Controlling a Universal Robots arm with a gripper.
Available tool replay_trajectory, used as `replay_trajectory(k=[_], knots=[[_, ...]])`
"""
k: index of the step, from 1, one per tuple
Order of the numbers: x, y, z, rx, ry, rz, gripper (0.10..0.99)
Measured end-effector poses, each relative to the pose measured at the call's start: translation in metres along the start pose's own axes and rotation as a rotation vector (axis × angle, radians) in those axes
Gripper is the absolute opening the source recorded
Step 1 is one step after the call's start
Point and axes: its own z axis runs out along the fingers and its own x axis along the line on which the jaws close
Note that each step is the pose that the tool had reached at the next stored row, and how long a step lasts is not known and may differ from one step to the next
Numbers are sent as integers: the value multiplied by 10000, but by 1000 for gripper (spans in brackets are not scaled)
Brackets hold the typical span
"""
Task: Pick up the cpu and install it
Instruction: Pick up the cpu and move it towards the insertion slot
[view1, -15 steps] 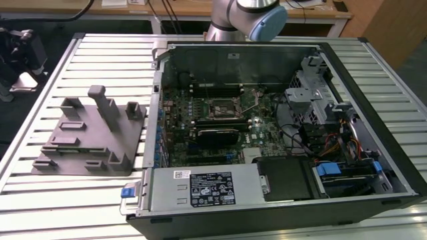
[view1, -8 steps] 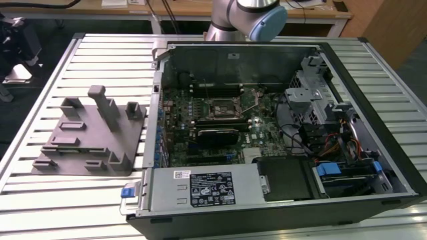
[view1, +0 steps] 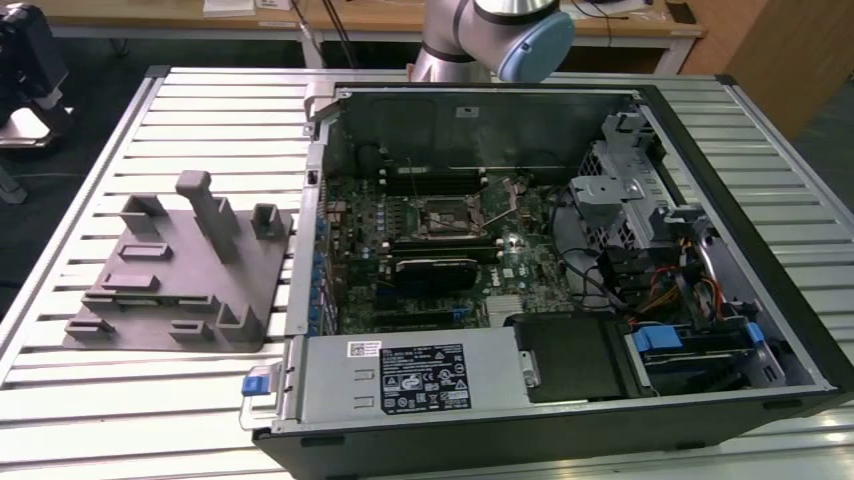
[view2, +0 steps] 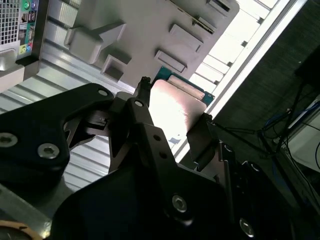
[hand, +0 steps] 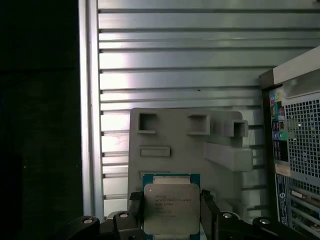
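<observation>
One cpu (hand: 171, 207), one grey fixture (view1: 174, 272), one open computer case (view1: 481, 125), one slatted table (view1: 200, 110)

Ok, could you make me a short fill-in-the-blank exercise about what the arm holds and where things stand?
The fingers are shut on the ____.
The fixture beyond them in the first wrist view is ____ in colour.
In the exterior view, the fixture stands on the view's ____ side of the open computer case.
Missing words: cpu; grey; left.
</observation>
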Motion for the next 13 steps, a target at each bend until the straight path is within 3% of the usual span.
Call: replay_trajectory(k=[9, 13], knots=[[-15, 13, -237, -18, -65, -3, 541], [-16, 15, -252, -24, -71, -2, 541]])
